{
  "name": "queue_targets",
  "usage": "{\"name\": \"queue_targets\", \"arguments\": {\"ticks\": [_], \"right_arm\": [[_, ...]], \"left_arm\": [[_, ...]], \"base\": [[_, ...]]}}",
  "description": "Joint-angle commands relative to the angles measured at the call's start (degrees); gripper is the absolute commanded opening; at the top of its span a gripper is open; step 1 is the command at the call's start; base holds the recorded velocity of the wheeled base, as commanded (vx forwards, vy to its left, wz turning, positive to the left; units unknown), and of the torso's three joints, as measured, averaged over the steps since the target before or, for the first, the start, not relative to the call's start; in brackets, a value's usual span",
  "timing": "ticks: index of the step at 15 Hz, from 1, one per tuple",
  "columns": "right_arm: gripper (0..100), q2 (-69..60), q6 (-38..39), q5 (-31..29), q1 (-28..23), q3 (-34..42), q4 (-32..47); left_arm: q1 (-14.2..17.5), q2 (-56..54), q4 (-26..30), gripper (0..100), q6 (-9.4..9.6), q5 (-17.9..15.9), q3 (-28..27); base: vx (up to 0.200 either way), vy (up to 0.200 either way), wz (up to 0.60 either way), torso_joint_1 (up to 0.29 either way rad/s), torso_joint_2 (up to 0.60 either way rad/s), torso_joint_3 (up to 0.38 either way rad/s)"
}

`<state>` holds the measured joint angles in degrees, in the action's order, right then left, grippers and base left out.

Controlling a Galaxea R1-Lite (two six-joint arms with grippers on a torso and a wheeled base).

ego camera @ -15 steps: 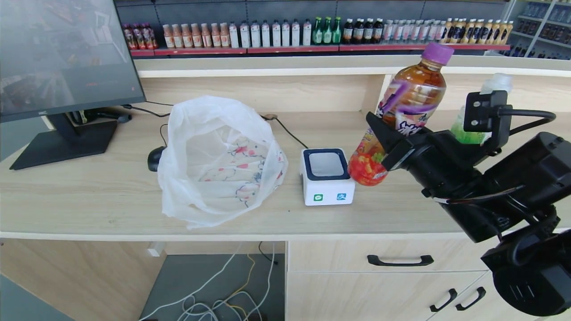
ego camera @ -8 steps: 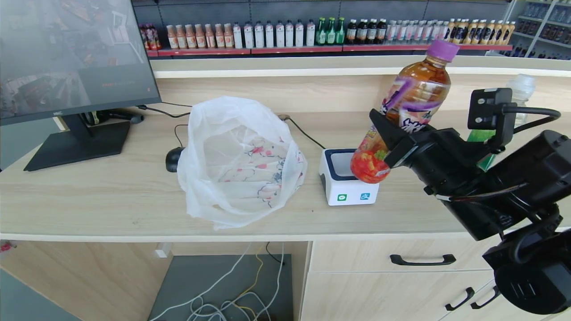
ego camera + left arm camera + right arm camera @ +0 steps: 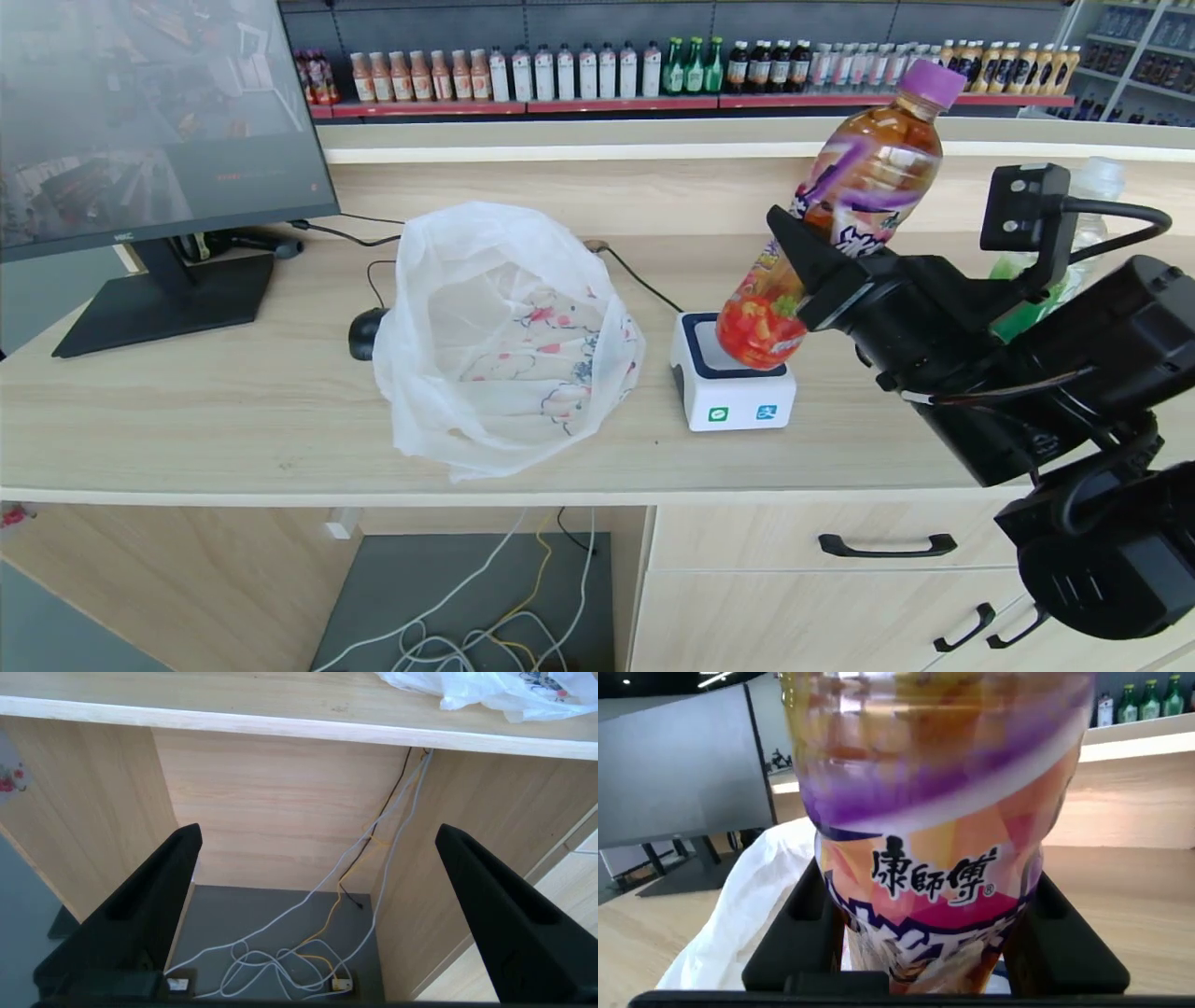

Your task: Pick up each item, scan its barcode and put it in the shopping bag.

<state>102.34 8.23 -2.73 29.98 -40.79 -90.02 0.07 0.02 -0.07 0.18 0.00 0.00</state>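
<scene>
A tea bottle with a purple cap and a purple-and-orange label hangs tilted, its base over the glass of the small white barcode scanner. My right gripper is shut on the bottle's middle; in the right wrist view the bottle sits between the black fingers. The white shopping bag stands open on the counter, left of the scanner. My left gripper hangs open below the counter edge, holding nothing.
A green bottle with a clear top stands behind my right arm. A monitor and a mouse sit at the counter's left. Cables hang under the counter. Drawers lie below on the right.
The head camera has shifted, so the scene sits further right. My right gripper has barely moved and still holds the bottle.
</scene>
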Motion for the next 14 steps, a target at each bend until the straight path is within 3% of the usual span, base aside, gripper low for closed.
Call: {"name": "queue_targets", "arguments": {"ticks": [1,3,8,14], "right_arm": [[0,0.49,1.09,0.01,0.08,-0.34,0.02],[0,0.4,7.68,-0.87,2.19,-1.84,1.16],[0,0.32,24.12,-11.33,4.39,-9.13,11.27],[0,0.23,40.46,-14.14,5.18,-13.44,21.28]], "left_arm": [[0.01,-0.02,-0.01,100,-0.01,0.0,0.0],[0.01,-0.02,-0.01,100,-0.01,0.0,0.0],[0.01,-0.02,-0.01,100,-0.01,0.0,0.0],[0.01,-0.02,-0.01,100,-0.01,0.0,0.0]], "base": [[0.0,0.0,0.0,0.0,0.0,0.0],[0.0,0.0,0.0,0.0,0.0,0.0],[0.0,0.0,0.0,0.0,0.0,0.0],[0.0,0.0,0.0,0.0,0.0,0.0]]}}
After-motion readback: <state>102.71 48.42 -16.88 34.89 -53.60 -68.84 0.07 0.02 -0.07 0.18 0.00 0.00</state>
